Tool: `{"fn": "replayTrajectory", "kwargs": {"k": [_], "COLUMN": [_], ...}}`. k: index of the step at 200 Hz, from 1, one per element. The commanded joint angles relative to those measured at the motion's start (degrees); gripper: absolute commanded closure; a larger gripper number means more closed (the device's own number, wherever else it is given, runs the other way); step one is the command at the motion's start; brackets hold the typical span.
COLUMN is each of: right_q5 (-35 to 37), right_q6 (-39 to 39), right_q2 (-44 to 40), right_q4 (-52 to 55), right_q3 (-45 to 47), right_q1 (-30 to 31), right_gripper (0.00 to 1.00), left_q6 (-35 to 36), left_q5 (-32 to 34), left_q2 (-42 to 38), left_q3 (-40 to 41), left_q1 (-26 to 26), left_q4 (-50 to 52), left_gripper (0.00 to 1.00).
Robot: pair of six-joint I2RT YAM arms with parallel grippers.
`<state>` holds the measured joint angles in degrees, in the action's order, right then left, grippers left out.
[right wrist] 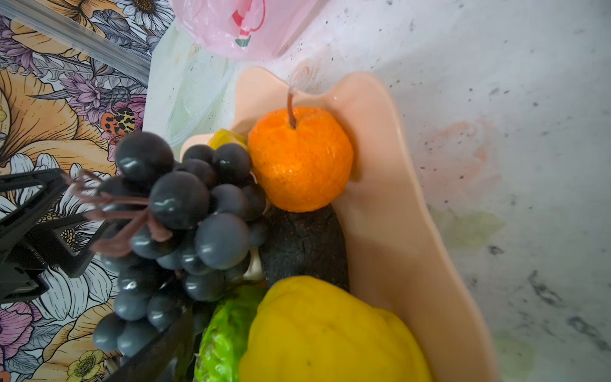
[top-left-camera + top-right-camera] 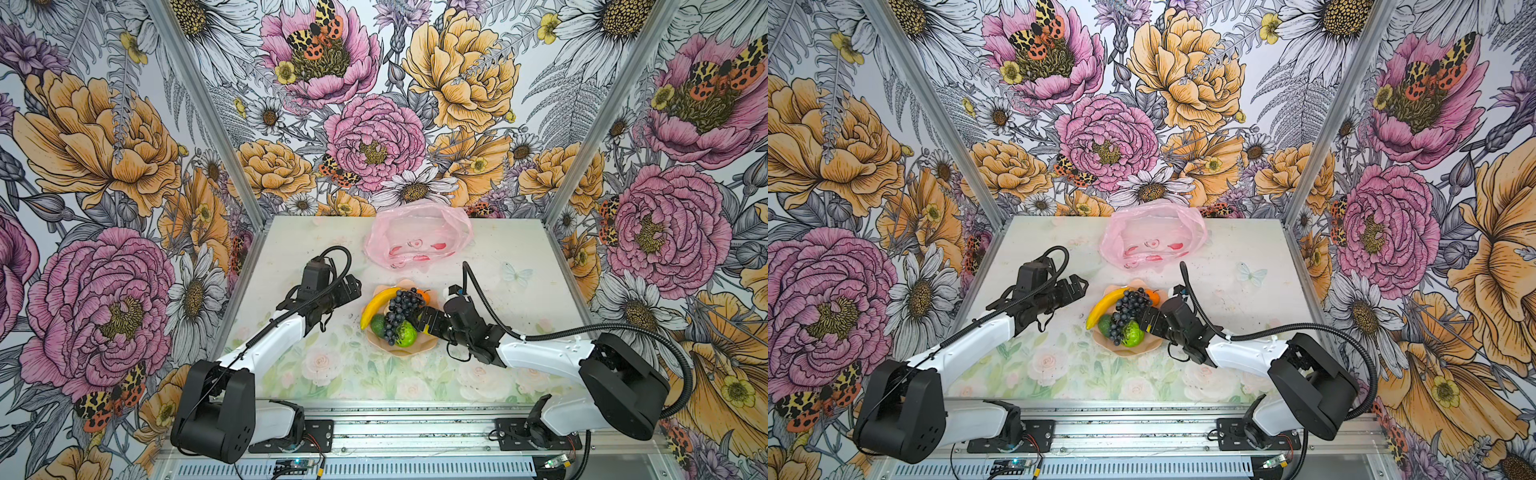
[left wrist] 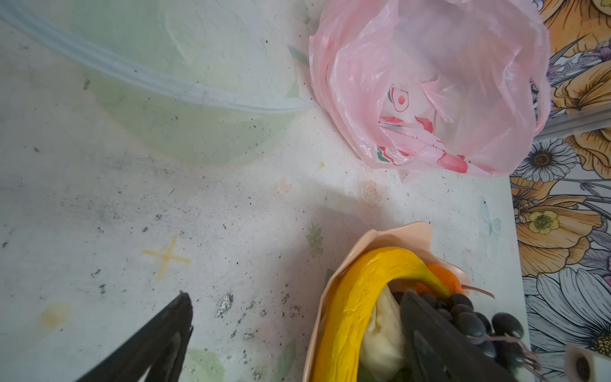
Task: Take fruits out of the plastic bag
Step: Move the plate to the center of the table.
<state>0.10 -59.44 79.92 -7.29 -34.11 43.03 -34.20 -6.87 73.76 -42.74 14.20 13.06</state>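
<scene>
The pink plastic bag (image 2: 417, 235) (image 3: 429, 86) lies open at the back of the table; only its red prints show inside. In front of it a peach dish (image 2: 415, 351) holds the fruits: banana (image 2: 376, 305), grape bunch (image 2: 401, 309), avocado (image 2: 378, 325), lime-green ball (image 2: 407, 334), orange piece (image 1: 301, 158), cream pear (image 3: 383, 334) and lemon (image 1: 330, 330). My left gripper (image 2: 354, 287) (image 3: 296, 297) hovers open at the dish's left rim, holding nothing. My right gripper (image 2: 417, 319) is open over the dish's right side, the lemon lying by its jaws.
Flowered walls and metal posts (image 2: 208, 112) close in the table on three sides. A bare strip of the worn tabletop (image 2: 324, 249) runs between bag and dish. Both arm bases sit on the front rail (image 2: 395, 432).
</scene>
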Motion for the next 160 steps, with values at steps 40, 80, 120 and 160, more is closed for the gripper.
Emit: {"fn": "replayTrajectory", "kwargs": {"k": [40,80,120,160], "right_q5": [-1.74,-4.86,-5.76,5.37], "right_q6": [6.35,9.88,17.64,27.33], "right_q2": [-14.02,-21.84,-22.94,-21.29], "right_q4": [9.56,15.21,20.09,19.72], "right_q3": [3.88,4.27,-3.43,-10.22], "right_q1": [-4.88,-12.61,-22.01,-28.55], "right_gripper": [0.01,0.01,0.01,0.01], "left_q6": [0.25,1.44,5.18,16.75], "left_q5": [6.46,12.31,28.06,44.80], "left_q2": [-6.22,-9.14,-13.18,-15.44], "left_q3": [1.30,1.88,3.84,12.67], "left_q1": [-2.13,-1.77,1.10,3.31], "left_q4": [1.38,1.79,-3.41,-26.24], "left_gripper": [0.01,0.01,0.01,0.01]}}
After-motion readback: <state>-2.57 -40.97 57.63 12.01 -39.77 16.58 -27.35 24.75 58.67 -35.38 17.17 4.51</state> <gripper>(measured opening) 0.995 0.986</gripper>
